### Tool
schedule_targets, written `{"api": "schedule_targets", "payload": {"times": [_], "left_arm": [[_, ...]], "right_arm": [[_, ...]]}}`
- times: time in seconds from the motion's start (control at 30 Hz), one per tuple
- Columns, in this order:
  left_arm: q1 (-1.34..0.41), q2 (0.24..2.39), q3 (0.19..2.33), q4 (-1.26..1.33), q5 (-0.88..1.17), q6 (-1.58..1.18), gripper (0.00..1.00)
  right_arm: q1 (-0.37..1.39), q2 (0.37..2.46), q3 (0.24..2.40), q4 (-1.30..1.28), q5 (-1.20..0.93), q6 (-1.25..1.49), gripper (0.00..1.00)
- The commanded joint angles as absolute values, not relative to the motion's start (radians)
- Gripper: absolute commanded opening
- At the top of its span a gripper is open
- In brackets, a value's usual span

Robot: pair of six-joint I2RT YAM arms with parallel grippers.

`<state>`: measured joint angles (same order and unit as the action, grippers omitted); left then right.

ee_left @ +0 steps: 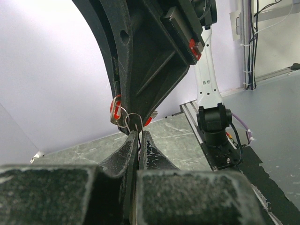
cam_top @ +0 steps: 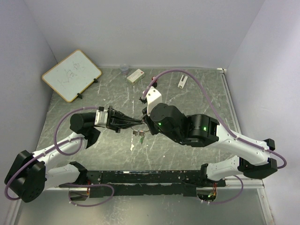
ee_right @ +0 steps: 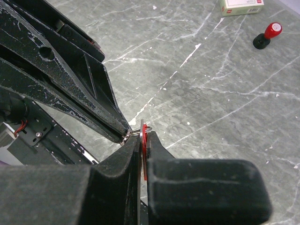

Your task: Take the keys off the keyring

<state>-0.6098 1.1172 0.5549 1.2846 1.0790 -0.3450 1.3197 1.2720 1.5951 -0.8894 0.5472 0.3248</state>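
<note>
Left gripper (ee_left: 138, 136): jaws pressed together, tips pinching the thin wire of the keyring (ee_right: 135, 133).

Right gripper (ee_right: 143, 140): jaws closed edge-on over the head of the red key (ee_left: 114, 108), which sits on the same ring. The two grippers meet tip to tip, just apart, with the ring bridging them.

Location: above the middle of the worktop (cam_top: 197, 98), ring lifted off the surface.

Small keys (cam_top: 139, 136) show just nearward of the tips, and one head looks green. Cannot tell whether they hang from the ring or lie on the worktop.

Far edge: white box (cam_top: 135, 75) and black cylinder (ee_right: 267, 35) with a red cap. Far-left corner: whiteboard (cam_top: 71, 75).
</note>
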Motion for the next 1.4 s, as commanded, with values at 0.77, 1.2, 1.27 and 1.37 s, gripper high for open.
{"api": "schedule_targets", "payload": {"times": [0.77,1.2,1.27,1.37], "left_arm": [[-0.632,1.099,0.585,1.282,1.106,-0.232,0.07],[-0.631,1.138,0.589,1.464,1.126,-0.341,0.07],[-0.631,1.157,0.589,1.529,1.127,-0.413,0.07],[-0.631,1.184,0.591,1.626,1.133,-0.492,0.07]], "right_arm": [[1.284,1.294,1.535,-0.885,0.237,0.239,0.0],[1.281,1.278,1.459,-0.797,0.269,0.246,0.0],[1.277,1.276,1.438,-0.745,0.245,0.235,0.0],[1.267,1.3,1.432,-0.719,0.233,0.225,0.0]]}}
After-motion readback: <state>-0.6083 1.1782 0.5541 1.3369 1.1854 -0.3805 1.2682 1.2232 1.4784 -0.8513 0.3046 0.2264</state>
